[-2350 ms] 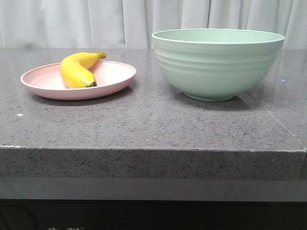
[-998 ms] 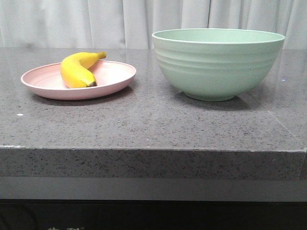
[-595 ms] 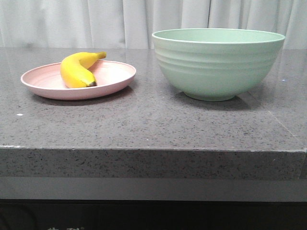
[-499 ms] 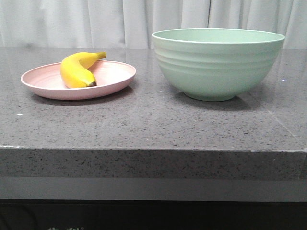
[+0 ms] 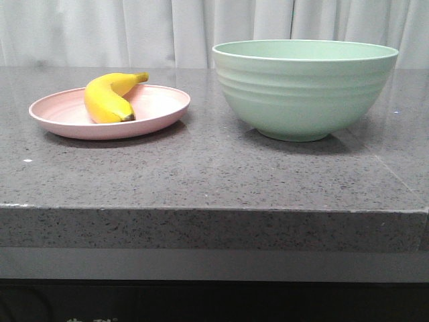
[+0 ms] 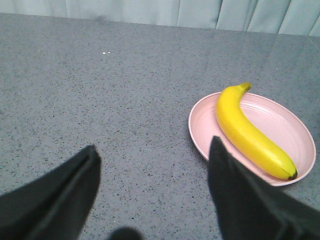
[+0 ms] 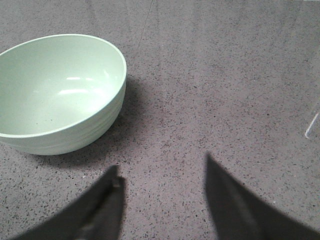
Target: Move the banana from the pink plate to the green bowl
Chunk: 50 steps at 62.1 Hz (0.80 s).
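The yellow banana [image 5: 109,98] lies on the pink plate [image 5: 161,107] at the left of the counter. The green bowl [image 5: 305,87] stands to its right and is empty inside in the right wrist view [image 7: 60,90]. Neither gripper shows in the front view. In the left wrist view my left gripper [image 6: 154,150] is open and empty above bare counter, beside the pink plate [image 6: 205,137] with the banana [image 6: 250,131]. In the right wrist view my right gripper [image 7: 162,167] is open and empty over bare counter, apart from the bowl.
The grey speckled stone counter [image 5: 214,174] has its front edge near the camera. A pale curtain [image 5: 134,30] hangs behind it. A thin seam runs across the counter at the right [image 5: 395,181].
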Each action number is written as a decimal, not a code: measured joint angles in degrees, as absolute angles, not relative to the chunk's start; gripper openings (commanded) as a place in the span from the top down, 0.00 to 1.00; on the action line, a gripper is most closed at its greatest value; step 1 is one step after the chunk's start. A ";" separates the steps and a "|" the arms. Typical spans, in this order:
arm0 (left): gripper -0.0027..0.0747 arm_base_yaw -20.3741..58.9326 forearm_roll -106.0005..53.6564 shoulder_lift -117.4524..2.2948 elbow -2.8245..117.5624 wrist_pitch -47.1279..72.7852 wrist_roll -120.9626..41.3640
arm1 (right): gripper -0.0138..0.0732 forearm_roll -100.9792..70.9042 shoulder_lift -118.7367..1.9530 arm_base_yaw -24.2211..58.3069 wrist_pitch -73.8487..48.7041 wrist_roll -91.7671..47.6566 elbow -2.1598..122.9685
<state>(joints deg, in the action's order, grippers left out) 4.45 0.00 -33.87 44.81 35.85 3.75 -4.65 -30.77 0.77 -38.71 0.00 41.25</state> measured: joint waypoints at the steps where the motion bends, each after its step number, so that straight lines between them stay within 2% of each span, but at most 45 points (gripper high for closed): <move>1: 0.17 4.45 0.00 -34.26 44.81 35.74 3.75 | 0.14 -4.65 -30.77 0.77 -38.71 0.00 41.25; 15: 0.23 8.28 -5.34 -40.90 47.07 34.96 -1.40 | 0.14 -4.65 -30.77 0.77 -38.96 0.00 41.25; 31: 0.23 19.07 -6.57 -52.72 53.94 32.66 -3.99 | 0.14 -4.65 -30.77 0.77 -39.07 0.00 41.25; 50: 0.23 22.44 -4.66 -76.41 73.86 50.96 6.58 | 0.14 -4.65 -30.77 0.77 -39.07 0.00 41.25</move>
